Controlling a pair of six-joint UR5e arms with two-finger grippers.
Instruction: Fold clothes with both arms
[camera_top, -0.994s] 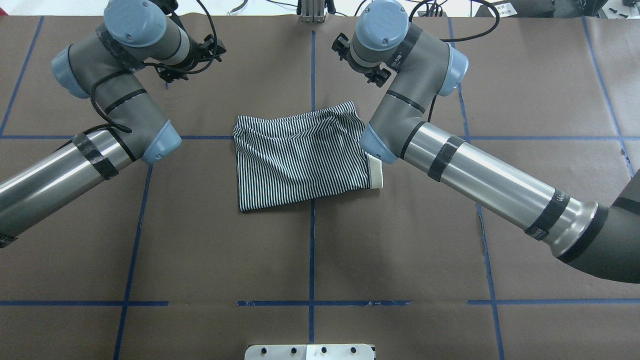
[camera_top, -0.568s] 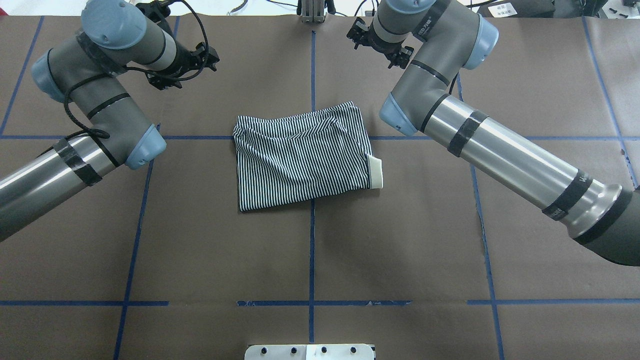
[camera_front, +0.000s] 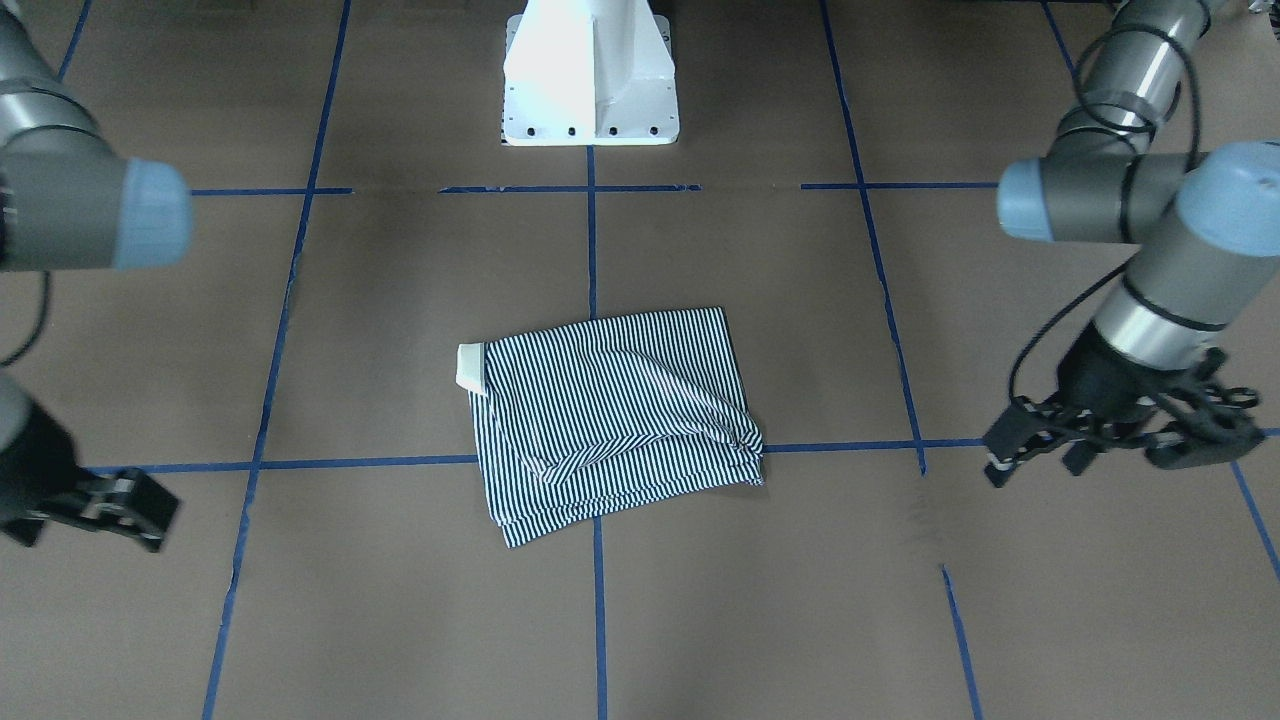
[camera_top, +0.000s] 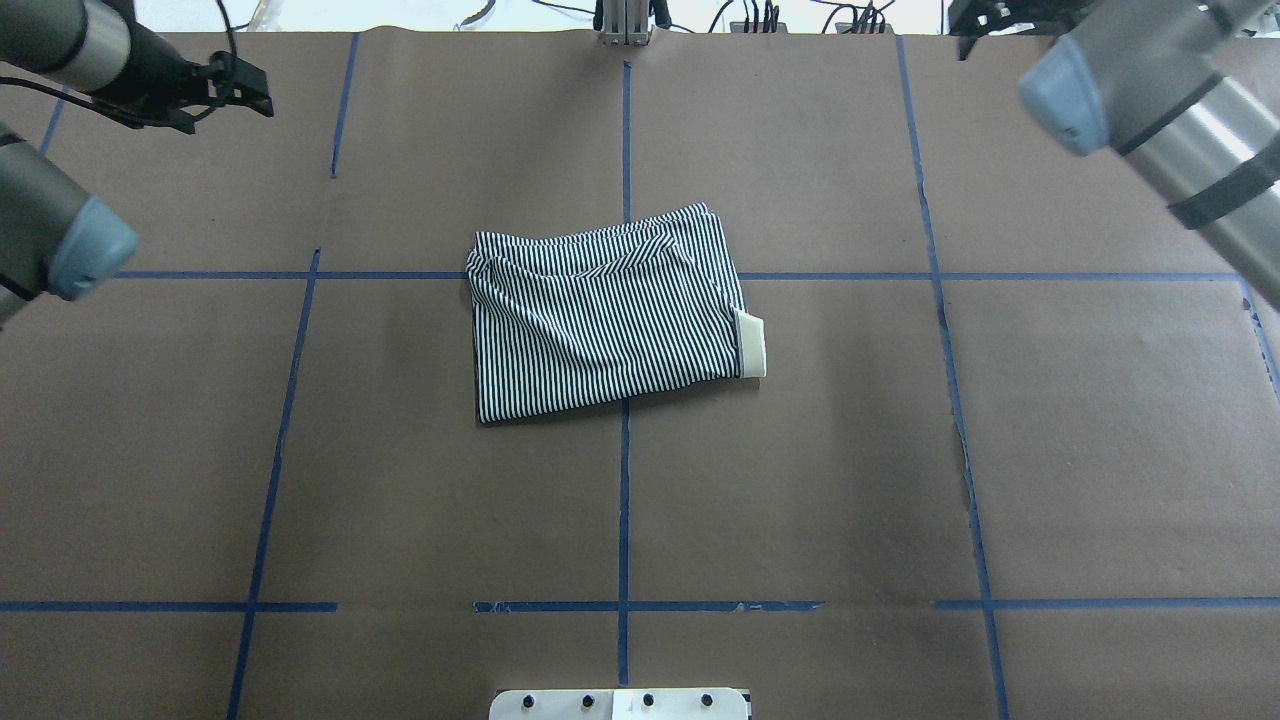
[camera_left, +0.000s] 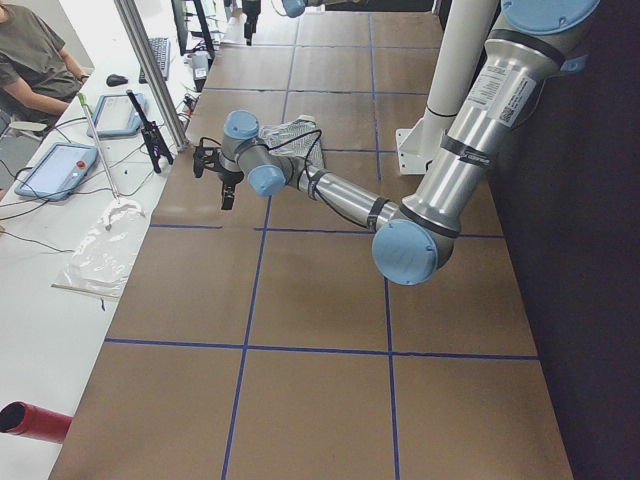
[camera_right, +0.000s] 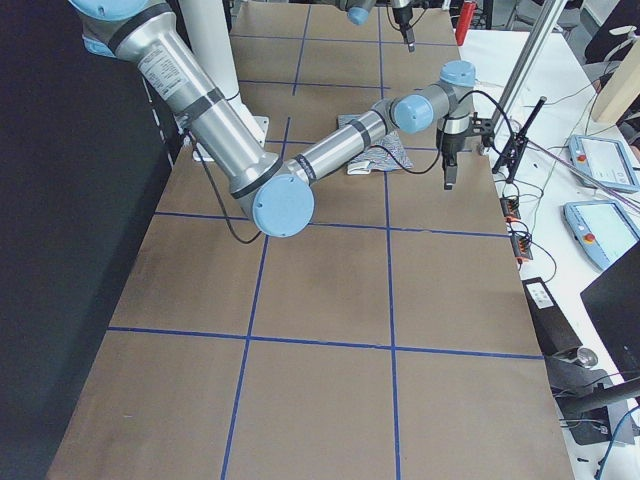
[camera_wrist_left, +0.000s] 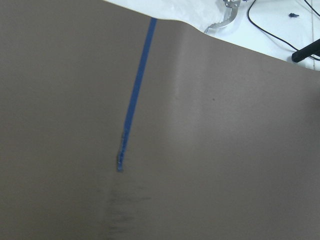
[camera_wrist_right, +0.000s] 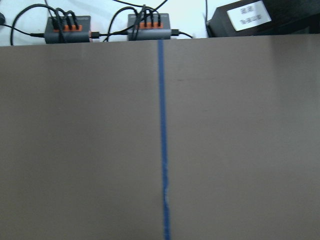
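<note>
The clothes are one striped navy-and-white shirt (camera_top: 610, 320), folded into a rough rectangle at the table's middle with a cream collar corner (camera_top: 752, 345) poking out. The front-facing view shows the same shirt (camera_front: 610, 420) lying untouched. My left gripper (camera_top: 240, 88) hangs over the far left corner, well clear of the fabric, and also shows in the front-facing view (camera_front: 1075, 440). My right gripper (camera_front: 110, 505) is far off to the other side, just inside the overhead view's top edge (camera_top: 985, 20). Neither holds anything. Their jaws stand wide open.
Blue tape lines (camera_top: 624, 500) grid the brown table cover. The white pedestal base (camera_front: 590, 70) stands at the robot's side. Power strips (camera_wrist_right: 65, 25) lie past the far edge. A person (camera_left: 35, 70) sits at a side desk with tablets (camera_left: 55, 170).
Both arms have swung outward and back from beside the shirt toward the table's far corners. The shirt has not moved.
</note>
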